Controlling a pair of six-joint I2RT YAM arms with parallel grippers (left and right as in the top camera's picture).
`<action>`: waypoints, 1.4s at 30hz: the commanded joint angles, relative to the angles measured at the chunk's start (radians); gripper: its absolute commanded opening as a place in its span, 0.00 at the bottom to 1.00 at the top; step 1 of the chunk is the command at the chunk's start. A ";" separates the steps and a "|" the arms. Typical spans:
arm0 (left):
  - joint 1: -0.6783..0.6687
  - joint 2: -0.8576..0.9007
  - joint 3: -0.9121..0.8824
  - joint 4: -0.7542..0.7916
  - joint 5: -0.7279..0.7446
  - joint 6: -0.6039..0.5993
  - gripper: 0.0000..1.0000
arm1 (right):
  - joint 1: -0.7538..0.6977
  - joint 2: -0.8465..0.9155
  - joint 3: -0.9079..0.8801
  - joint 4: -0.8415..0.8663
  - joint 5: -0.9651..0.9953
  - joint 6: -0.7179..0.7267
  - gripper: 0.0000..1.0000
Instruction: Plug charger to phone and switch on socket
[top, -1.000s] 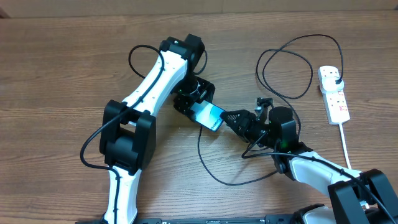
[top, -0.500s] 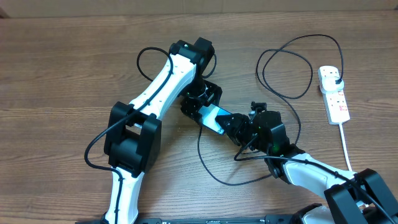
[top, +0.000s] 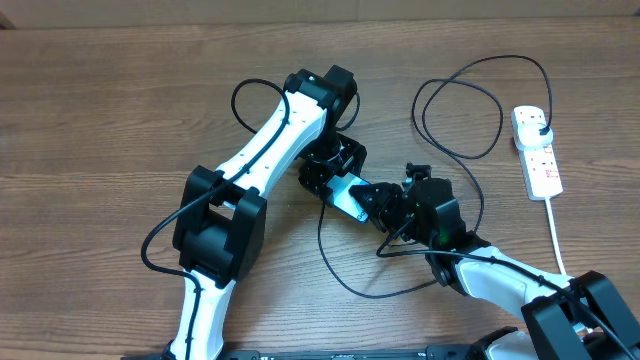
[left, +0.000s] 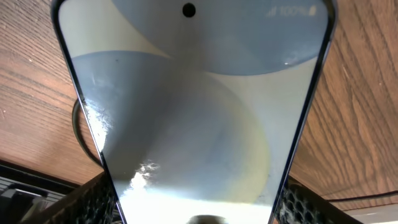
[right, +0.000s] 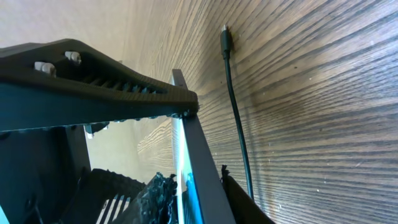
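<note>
The phone (top: 347, 190), with a lit blue screen, is held off the table between both grippers at the centre. My left gripper (top: 330, 172) is shut on its far-left end; in the left wrist view the phone (left: 199, 112) fills the frame between the jaws (left: 196, 208). My right gripper (top: 385, 200) is closing on the other end, and the phone's edge (right: 202, 162) stands between its fingers (right: 198, 198). The charger cable (top: 460, 105) loops across the table. Its connector tip (right: 225, 34) lies loose on the wood. Its black plug (top: 541, 128) sits in the white socket strip (top: 540, 165).
The socket's thick white cord (top: 556, 235) runs toward the front right. A slack length of the black cable (top: 345, 285) curves below the phone, under the right arm. The table is bare wood elsewhere.
The left arm has swung right, carrying the phone with it. The right gripper barely moved and is still closing on the phone's near end.
</note>
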 joint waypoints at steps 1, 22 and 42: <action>-0.006 -0.008 0.028 -0.006 0.026 -0.025 0.62 | 0.004 -0.001 0.022 0.006 0.011 0.004 0.25; -0.006 -0.008 0.028 0.002 0.045 -0.024 0.64 | 0.004 -0.002 0.022 0.068 0.027 0.082 0.04; 0.113 -0.008 0.028 0.017 0.121 0.373 0.80 | -0.076 -0.005 0.022 0.168 -0.061 0.124 0.04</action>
